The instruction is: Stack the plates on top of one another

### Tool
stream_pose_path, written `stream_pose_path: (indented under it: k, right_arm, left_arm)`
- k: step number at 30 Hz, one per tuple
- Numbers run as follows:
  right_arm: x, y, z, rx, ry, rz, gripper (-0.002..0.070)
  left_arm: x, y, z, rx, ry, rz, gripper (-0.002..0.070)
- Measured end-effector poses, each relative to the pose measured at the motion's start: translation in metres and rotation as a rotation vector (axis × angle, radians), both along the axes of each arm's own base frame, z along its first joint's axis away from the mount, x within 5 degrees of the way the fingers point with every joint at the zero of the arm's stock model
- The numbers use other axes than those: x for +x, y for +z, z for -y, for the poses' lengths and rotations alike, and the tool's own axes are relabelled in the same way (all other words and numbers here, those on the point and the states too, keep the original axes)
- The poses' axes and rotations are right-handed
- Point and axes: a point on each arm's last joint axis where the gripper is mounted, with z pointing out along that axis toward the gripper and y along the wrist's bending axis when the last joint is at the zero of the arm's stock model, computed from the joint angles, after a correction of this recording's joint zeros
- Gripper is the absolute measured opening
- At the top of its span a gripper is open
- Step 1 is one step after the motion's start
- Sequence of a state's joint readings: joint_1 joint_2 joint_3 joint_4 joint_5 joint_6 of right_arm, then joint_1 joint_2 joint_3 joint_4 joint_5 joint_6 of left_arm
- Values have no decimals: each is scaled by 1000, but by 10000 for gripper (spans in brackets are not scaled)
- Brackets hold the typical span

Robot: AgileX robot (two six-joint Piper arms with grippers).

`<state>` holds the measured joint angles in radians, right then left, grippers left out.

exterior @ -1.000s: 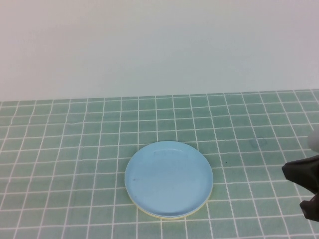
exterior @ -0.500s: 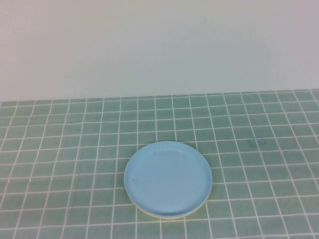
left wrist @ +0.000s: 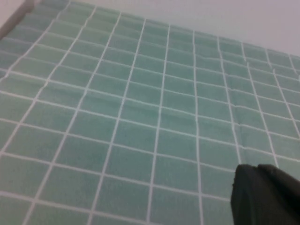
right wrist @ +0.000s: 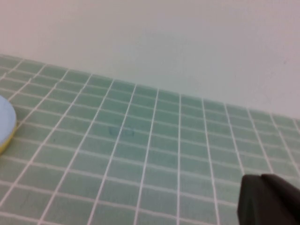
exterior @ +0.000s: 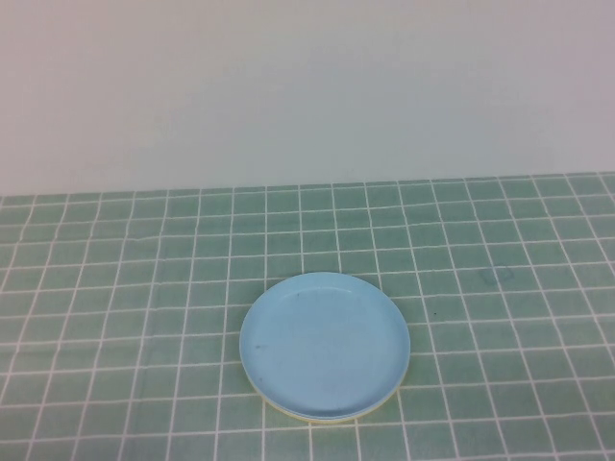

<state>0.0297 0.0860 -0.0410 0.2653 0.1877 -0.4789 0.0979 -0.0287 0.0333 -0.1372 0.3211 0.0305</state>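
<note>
A light blue plate (exterior: 325, 344) lies on top of a stack on the green tiled table, front centre in the high view. The rim of a yellow plate (exterior: 288, 411) shows under it at the front. The white plate is hidden. The stack's edge also shows in the right wrist view, blue plate (right wrist: 5, 119) over yellow rim (right wrist: 3, 143). Neither gripper shows in the high view. My left gripper (left wrist: 257, 168) hangs shut and empty over bare tiles. My right gripper (right wrist: 260, 178) is shut and empty, well to the right of the stack.
The green tiled cloth (exterior: 480, 288) covers the table up to a plain white wall (exterior: 307, 86) at the back. A faint ring mark (exterior: 496, 276) lies on the tiles right of the stack.
My right gripper stood at the right edge of the high view one second ago and has since drawn back out of it. The plate stack has not moved.
</note>
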Motion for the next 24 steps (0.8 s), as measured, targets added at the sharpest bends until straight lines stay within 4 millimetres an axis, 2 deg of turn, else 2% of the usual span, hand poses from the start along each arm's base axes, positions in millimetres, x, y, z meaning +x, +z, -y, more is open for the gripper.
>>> stream_pose_path:
  k: [5,15,24]
  right_arm:
    - [0,-21,0,26,-2,-60,0]
    - [-1,-21,2,91,-38,-38,-1]
    - [-7,-29,4,153,-87,-120,-2]
  left_arm:
    - [0,0,-1,2,16,-1,0]
    - [0,0,-1,2,16,-5,0]
    - [0,0,-1,2,16,-5,0]
